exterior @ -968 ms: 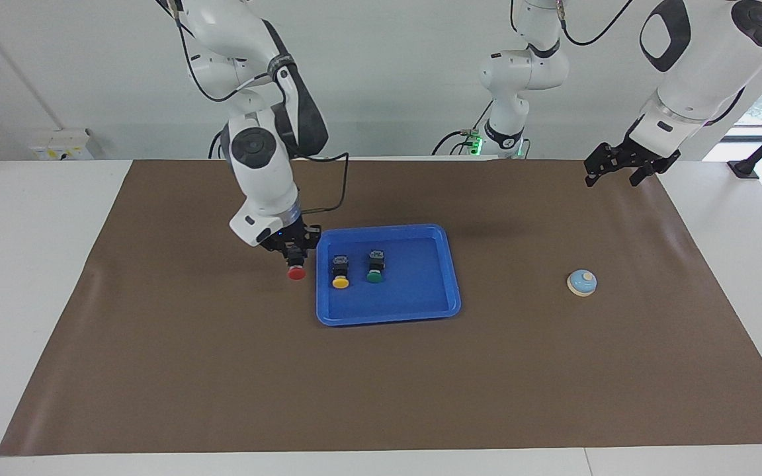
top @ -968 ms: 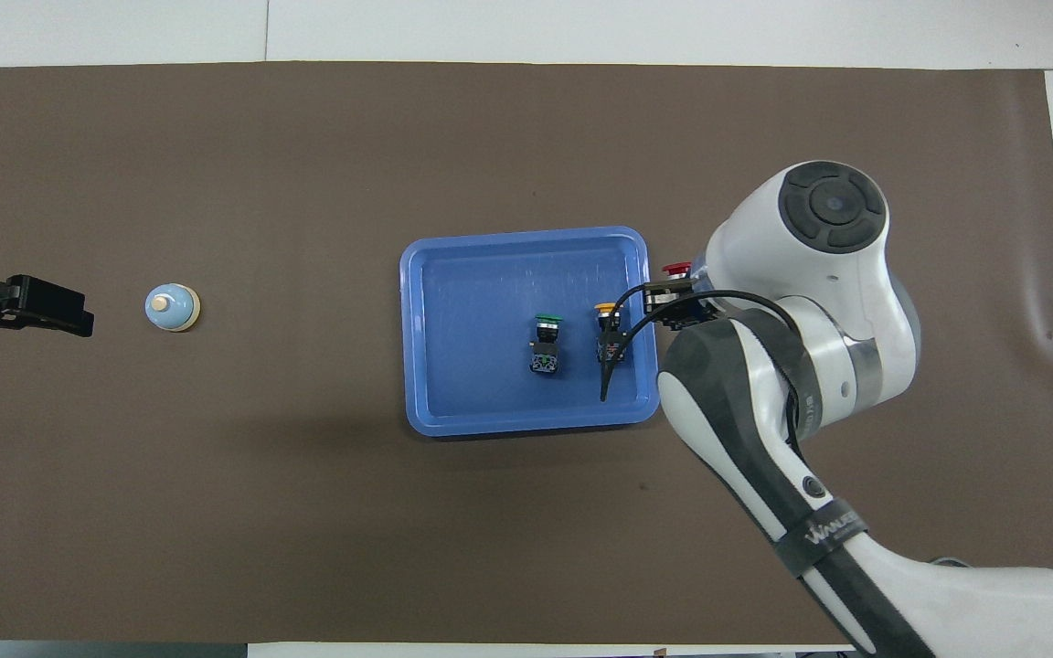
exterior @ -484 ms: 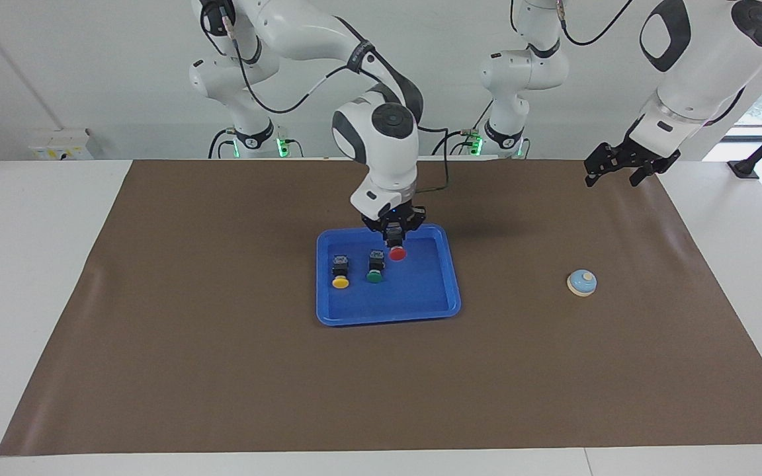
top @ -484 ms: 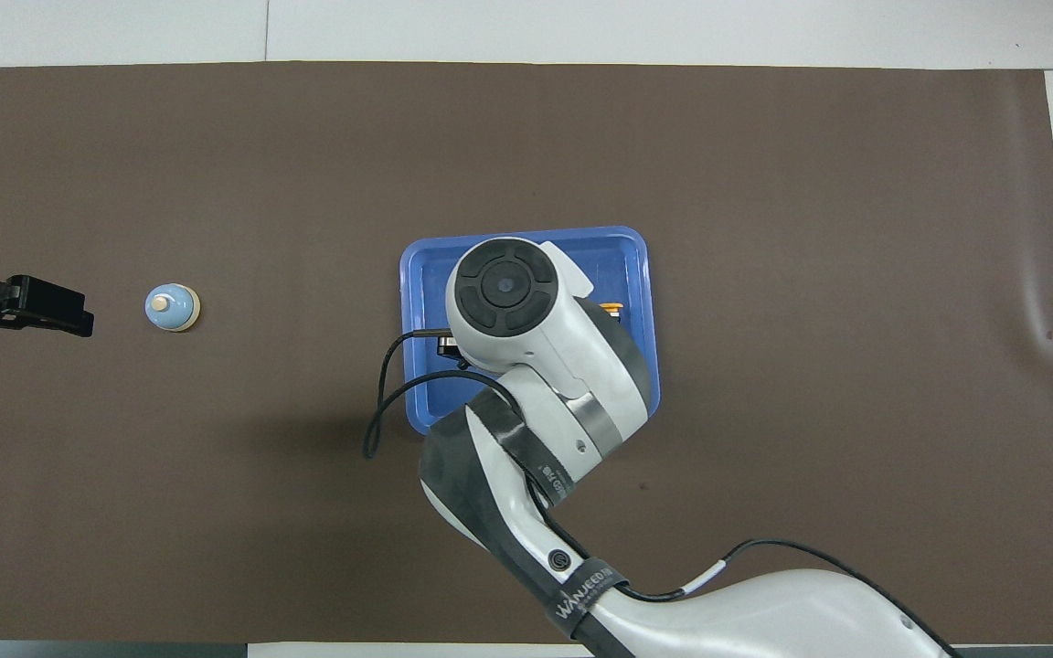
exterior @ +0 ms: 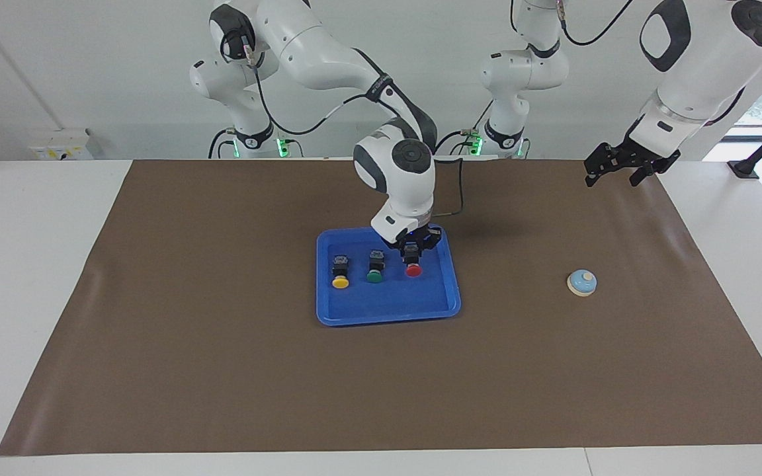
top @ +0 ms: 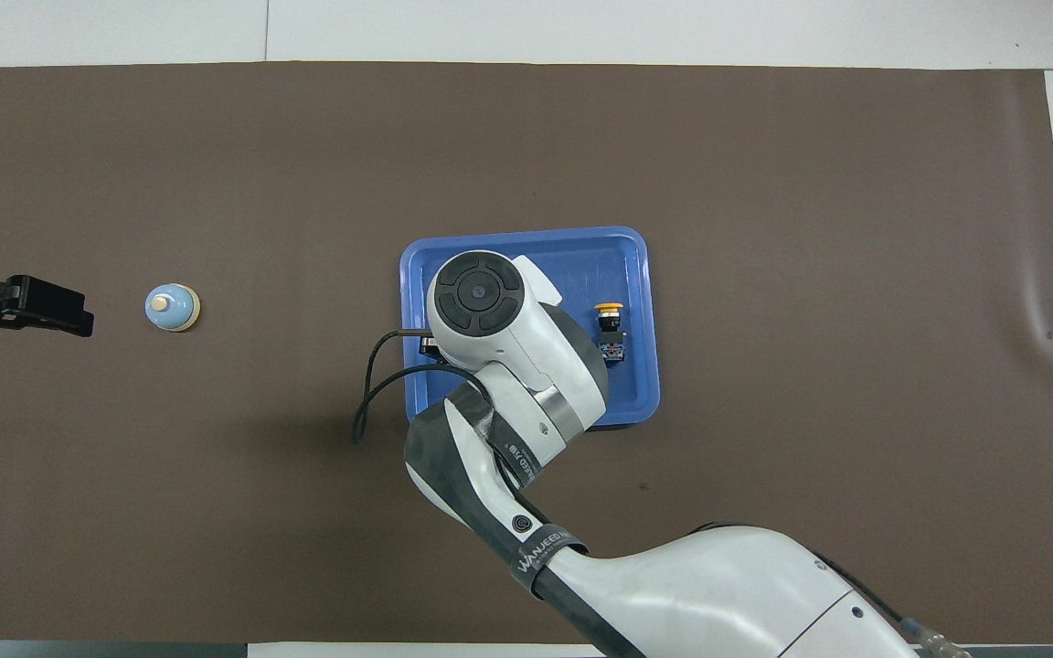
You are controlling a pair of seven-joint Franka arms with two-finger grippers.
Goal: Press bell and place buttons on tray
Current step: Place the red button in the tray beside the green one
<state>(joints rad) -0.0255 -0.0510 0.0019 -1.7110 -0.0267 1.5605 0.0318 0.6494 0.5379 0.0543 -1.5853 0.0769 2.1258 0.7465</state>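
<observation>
The right gripper (exterior: 412,253) is inside the tray (exterior: 452,291), clenched on the black body of the red button (exterior: 413,266), whose red cap points away from the robots; the button sits low in the tray at the end toward the left arm, though whether it already rests on the tray floor cannot be told. From overhead the right arm's wrist covers this gripper, the red button and the green one, so only the facing view shows the grasp. The green button (exterior: 374,266) lies on the tray floor just beside the red one, toward the right arm's end, and the yellow button (exterior: 340,272) lies beside the green one, nearest the right arm's end of the tray; overhead, the yellow button (top: 611,329) shows clear of the wrist near the tray's rim (top: 526,236). All three sit in a row across the tray, bodies nearer the robots and caps farther. The tray lies about mid-table on the brown mat (exterior: 222,370). The bell (exterior: 581,282) stands on the mat well apart from the tray, toward the left arm's end of the table, with nothing touching it. The left gripper (exterior: 612,169) waits in the air over the mat's edge at that same end, released, fingers spread; overhead, the left gripper (top: 42,306) shows near the bell (top: 172,306), apart from it.
</observation>
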